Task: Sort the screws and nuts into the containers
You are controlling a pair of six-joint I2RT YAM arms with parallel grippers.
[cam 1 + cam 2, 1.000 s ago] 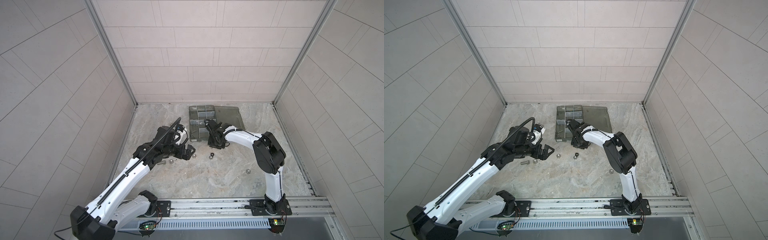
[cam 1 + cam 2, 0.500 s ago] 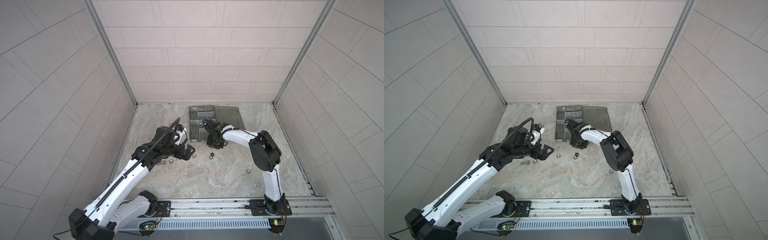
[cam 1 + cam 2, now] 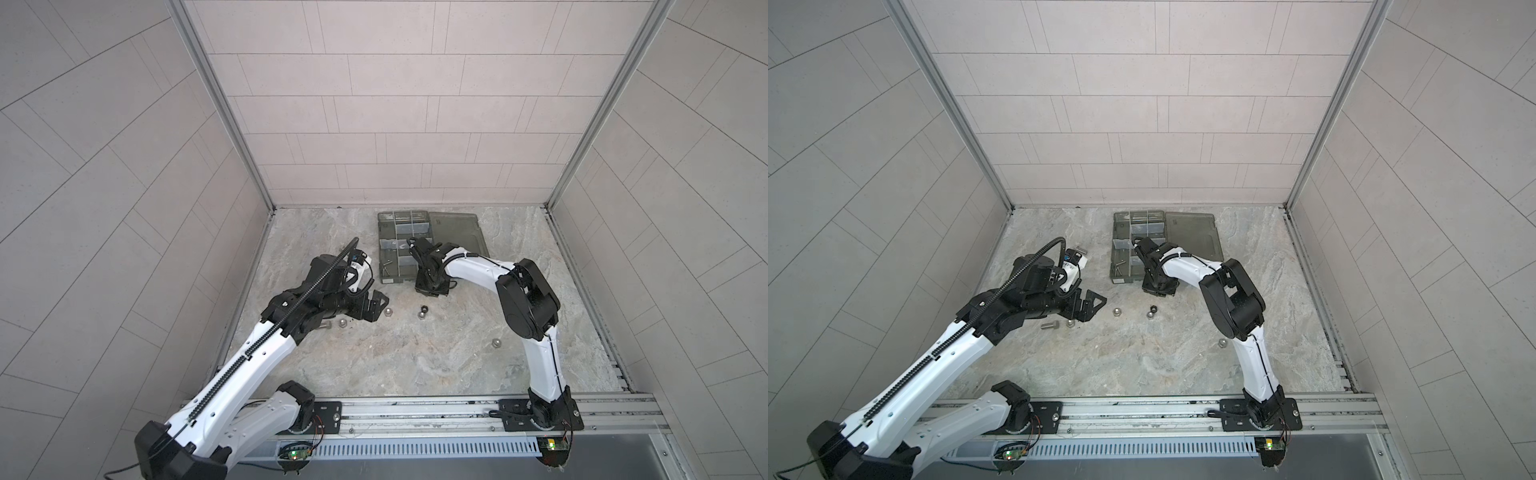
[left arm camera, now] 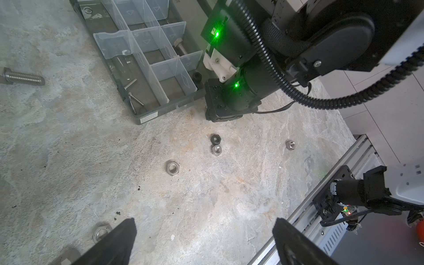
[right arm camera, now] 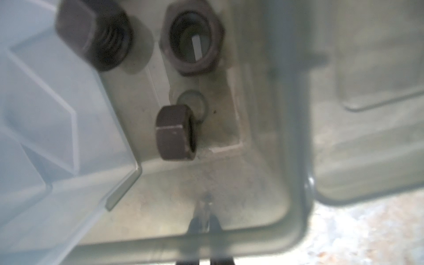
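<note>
The organizer box (image 3: 384,243) lies open on the floor at the back, its containers (image 4: 160,36) split by clear dividers. My right gripper (image 5: 205,220) is shut and empty, low outside the box, in front of the near right compartment, where three black nuts (image 5: 175,132) rest. Another compartment holds a thick screw (image 4: 180,47) and a third holds thin screws (image 4: 133,96). My left gripper (image 4: 204,221) hangs open over bare floor. In front of it lie a silver nut (image 4: 173,167), a black nut (image 4: 216,138) touching a silver one (image 4: 216,149), and a further nut (image 4: 290,144).
The box's lid (image 3: 457,232) lies flat to its right. A loose bolt (image 4: 21,76) lies left of the box, and another bolt (image 3: 1051,326) and a nut (image 3: 1069,323) sit under my left arm. The base rail (image 3: 415,409) runs along the front.
My right gripper's jaws have come together in front of the box's near right compartment. The left arm has hardly moved and its jaws stay wide.
</note>
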